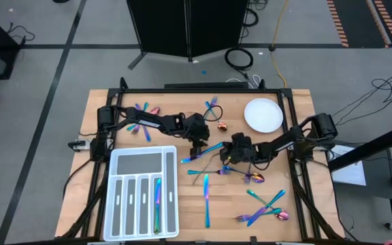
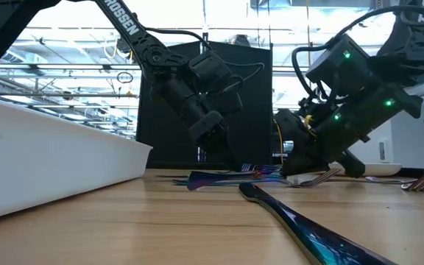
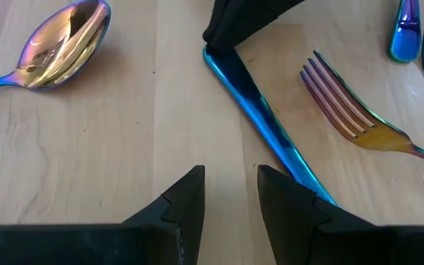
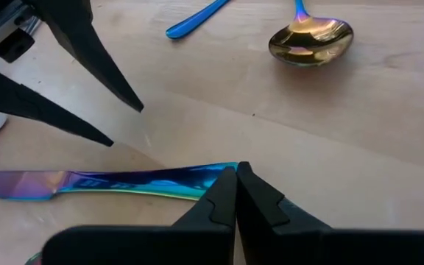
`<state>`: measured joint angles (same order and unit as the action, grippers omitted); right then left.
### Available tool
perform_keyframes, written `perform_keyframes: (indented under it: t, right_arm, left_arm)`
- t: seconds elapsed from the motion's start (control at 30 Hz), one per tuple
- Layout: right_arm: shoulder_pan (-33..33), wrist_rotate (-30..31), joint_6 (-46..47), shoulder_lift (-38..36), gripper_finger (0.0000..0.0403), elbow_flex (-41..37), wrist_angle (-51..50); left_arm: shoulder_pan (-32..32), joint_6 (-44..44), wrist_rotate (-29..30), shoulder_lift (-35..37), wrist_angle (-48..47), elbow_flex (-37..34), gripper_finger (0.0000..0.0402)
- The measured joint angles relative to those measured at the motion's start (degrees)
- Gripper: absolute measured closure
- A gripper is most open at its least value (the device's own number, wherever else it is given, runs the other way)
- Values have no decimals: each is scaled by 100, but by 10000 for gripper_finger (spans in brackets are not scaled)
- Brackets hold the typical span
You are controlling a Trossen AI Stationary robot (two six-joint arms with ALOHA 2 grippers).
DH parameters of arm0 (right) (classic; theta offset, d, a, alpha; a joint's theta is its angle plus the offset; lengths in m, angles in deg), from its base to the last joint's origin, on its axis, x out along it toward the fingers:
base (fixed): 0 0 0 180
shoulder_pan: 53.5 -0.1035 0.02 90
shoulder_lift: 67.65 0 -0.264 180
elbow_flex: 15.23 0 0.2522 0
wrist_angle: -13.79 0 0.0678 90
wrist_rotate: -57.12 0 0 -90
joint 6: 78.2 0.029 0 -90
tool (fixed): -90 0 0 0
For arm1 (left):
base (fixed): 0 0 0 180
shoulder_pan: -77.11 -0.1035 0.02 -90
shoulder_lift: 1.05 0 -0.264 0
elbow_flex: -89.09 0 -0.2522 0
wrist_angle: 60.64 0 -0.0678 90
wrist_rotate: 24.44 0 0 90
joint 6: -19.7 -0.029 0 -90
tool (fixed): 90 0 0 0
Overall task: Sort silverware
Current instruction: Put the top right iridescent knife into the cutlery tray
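Note:
A blue iridescent knife (image 4: 124, 180) lies flat on the wooden table between my two grippers; in the left wrist view the knife (image 3: 256, 110) runs slantwise. My right gripper (image 4: 236, 177) is shut, its tips at the knife's handle end. My left gripper (image 3: 230, 188) stands open over bare table, with the knife passing close beside one finger (image 3: 293, 199); from the right wrist view its tips (image 4: 125, 124) look apart from the knife. A coppery spoon (image 3: 57, 44) and a fork (image 3: 352, 110) lie close by. From above, the left gripper (image 1: 197, 144) and right gripper (image 1: 227, 154) meet at mid-table. My right gripper has its shut fingertips on the knife's handle end (image 4: 223, 173), slanting down from the table's right side, roughly in line with the knife. The knife lies flat on the table. Whether the tips pinch the end or only press on it, I cannot tell.
The white compartmented tray (image 1: 114, 163) sits at the near left with one piece (image 1: 158, 201) in a slot. A round white plate (image 1: 263, 114) is at the far right. Loose silverware lies at the far left (image 1: 141, 116), mid-front (image 1: 207, 201) and near right (image 1: 264, 212).

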<state>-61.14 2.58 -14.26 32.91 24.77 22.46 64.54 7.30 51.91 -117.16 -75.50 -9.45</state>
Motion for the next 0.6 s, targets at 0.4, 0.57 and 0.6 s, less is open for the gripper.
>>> perform_keyframes:
  t: [0.4,0.57,0.6]
  right_arm:
    - [-30,-55,372,0,403,-6,-56]
    - [-30,-63,501,0,403,-2,-135]
    - [-30,-65,505,0,403,-2,-135]
  left_arm:
    - [119,453,155,353,-43,-1,274]
    - [376,611,544,457,-215,-2,274]
    - [447,609,602,455,-267,-2,274]
